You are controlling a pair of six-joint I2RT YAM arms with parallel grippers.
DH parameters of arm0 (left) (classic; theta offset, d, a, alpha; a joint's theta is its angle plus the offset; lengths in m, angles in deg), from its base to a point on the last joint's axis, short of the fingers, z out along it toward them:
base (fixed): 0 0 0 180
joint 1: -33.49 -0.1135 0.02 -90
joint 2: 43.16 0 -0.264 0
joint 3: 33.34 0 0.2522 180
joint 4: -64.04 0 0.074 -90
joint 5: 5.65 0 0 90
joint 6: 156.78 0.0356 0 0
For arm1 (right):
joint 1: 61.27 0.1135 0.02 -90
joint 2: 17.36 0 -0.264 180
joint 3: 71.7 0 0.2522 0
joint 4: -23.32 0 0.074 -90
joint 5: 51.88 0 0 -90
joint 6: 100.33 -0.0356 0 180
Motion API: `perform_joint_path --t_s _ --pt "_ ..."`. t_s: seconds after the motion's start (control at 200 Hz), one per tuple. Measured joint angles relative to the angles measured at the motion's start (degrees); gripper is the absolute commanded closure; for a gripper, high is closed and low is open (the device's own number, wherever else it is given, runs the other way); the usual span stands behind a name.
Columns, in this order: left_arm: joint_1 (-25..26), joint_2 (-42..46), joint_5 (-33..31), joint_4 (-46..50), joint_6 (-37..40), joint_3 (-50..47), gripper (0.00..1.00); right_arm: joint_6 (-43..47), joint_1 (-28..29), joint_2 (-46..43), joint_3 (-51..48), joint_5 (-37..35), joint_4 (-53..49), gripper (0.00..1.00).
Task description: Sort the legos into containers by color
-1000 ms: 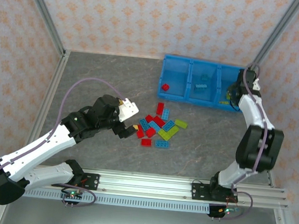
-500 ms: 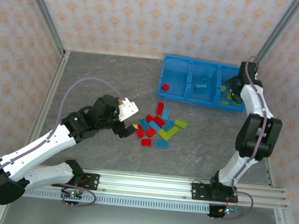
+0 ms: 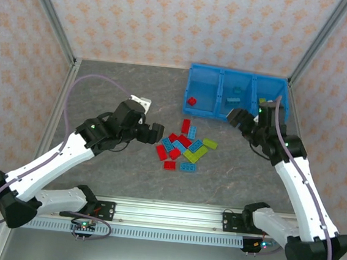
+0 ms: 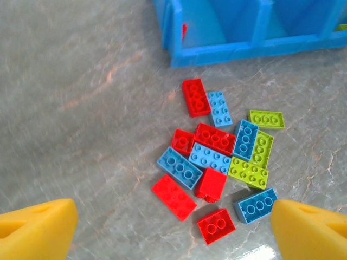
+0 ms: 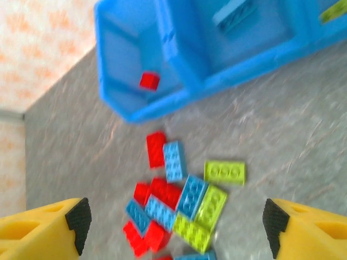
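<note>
Right hand [image 3: 235, 119] now off bin [image 3: 187, 86] (plastic)

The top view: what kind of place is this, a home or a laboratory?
Probably a laboratory test cell: two robot arms on a metal rail, patterned wall panels between aluminium posts, and a grey tabletop.

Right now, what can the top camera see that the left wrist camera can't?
Top camera's extras: the left arm and right arm, plus a light blue lego in the middle compartment. Left wrist camera's extras: its yellow jaws, wide apart, and clear studs on some bricks. Shared: the lego pile and the blue bin.
</note>
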Motion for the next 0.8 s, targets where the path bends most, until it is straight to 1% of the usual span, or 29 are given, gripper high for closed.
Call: perform_joint_path --t_s 0.05,0.12,0.2,0.28,0.385,0.435,0.796 --pt "0.3 -2.2 0.7 -0.3 -4.7 -0.9 0.16 -1.0 2.6 -0.8 -1.2 1.1 -1.0 0.13" --pt "1.4 -5.6 1.7 -1.7 -10.6 -3.7 0.22 -2.5 7.0 -0.6 -3.3 2.4 -1.9 0.06" --pt "3.5 -10.0 2.5 -3.2 -15.8 -6.8 0.33 -2.9 12.0 1.3 -4.2 2.7 -3.1 0.04" --pt "4.8 -15.0 2.6 -4.3 -20.1 -8.4 0.4 -2.9 15.2 3.5 -4.2 2.7 -4.1 0.04" --pt "4.9 -19.5 2.4 -5.8 -22.7 -8.7 0.45 -2.9 16.1 5.3 -4.2 2.3 -5.0 0.03" --pt "4.9 -21.0 2.4 -6.8 -23.3 -8.7 0.45 -2.9 16.1 5.5 -4.2 1.9 -5.1 0.03" --pt "4.9 -29.4 2.6 -10.3 -24.1 -8.3 0.46 -2.9 16.1 5.4 -4.2 0.1 -5.5 0.03"
